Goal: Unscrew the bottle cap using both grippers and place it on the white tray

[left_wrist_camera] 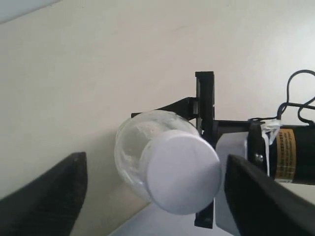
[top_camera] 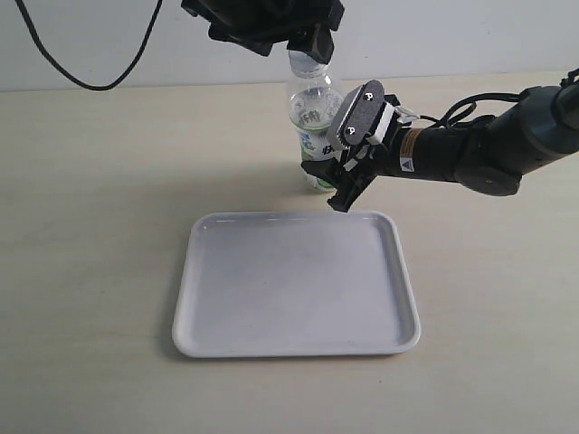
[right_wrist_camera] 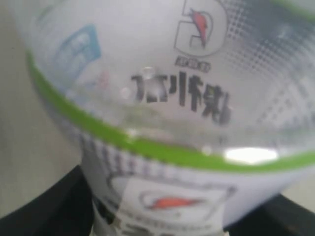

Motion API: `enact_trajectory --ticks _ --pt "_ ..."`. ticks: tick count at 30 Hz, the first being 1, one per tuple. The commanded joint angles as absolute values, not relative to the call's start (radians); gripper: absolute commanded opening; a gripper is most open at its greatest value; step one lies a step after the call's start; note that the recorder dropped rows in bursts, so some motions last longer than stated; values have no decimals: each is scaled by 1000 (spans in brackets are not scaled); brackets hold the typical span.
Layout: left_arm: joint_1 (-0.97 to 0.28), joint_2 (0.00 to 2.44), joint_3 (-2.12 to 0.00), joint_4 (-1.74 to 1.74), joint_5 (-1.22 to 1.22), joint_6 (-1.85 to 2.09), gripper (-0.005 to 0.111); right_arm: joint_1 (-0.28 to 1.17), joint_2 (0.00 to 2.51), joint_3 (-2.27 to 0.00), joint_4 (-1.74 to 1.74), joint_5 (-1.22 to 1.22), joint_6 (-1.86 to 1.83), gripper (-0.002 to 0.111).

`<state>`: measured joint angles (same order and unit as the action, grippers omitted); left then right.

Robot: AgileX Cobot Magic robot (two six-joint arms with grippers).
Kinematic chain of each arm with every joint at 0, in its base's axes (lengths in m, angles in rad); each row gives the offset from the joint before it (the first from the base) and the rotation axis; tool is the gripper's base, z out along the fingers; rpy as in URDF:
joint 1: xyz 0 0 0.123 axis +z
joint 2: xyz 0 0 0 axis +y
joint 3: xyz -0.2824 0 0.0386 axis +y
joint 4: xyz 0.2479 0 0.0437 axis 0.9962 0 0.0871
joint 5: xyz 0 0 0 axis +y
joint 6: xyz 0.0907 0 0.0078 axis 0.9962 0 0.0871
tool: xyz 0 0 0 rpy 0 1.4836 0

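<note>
The clear bottle [top_camera: 310, 104] stands upright on the table just behind the white tray [top_camera: 298, 289]. My right gripper [top_camera: 330, 154], with its grey jaw plate, is shut on the bottle's labelled body [right_wrist_camera: 162, 98]; dark fingers [right_wrist_camera: 44, 211] press on either side. My left gripper [top_camera: 308, 45] hangs over the bottle top, hiding most of the cap in the exterior view. In the left wrist view the white bottle cap [left_wrist_camera: 182, 172] still sits on the bottle neck [left_wrist_camera: 133, 147] between the two dark fingers [left_wrist_camera: 49, 196]. The left gripper [left_wrist_camera: 155, 189] is open, one finger close to the cap, the other well apart.
The right arm [top_camera: 479, 149] stretches in from the right edge over the table, with cables along it. A black cable [top_camera: 81, 81] loops down at the back left. Bare tabletop [top_camera: 90, 271] lies left of the tray.
</note>
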<state>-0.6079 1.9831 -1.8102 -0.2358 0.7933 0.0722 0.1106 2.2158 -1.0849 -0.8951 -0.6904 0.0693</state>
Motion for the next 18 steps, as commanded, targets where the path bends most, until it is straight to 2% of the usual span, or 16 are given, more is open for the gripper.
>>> enact_trajectory --ticks 1,6,10,13,18 --pt "-607 1979 -1814 -218 772 74 88 106 2247 -1067 -939 -479 48 0" --pt "-607 1969 -1848 -190 772 158 92 106 2247 -1067 -939 -479 48 0" --pt "-607 1928 -1886 -190 792 429 92 106 2247 -1067 -939 -475 48 0" --pt "-607 1910 -1886 -196 910 786 92 106 2247 -1067 -939 -473 48 0" --pt "-607 1910 -1886 -239 1008 856 92 106 2247 -1067 -939 -473 48 0"
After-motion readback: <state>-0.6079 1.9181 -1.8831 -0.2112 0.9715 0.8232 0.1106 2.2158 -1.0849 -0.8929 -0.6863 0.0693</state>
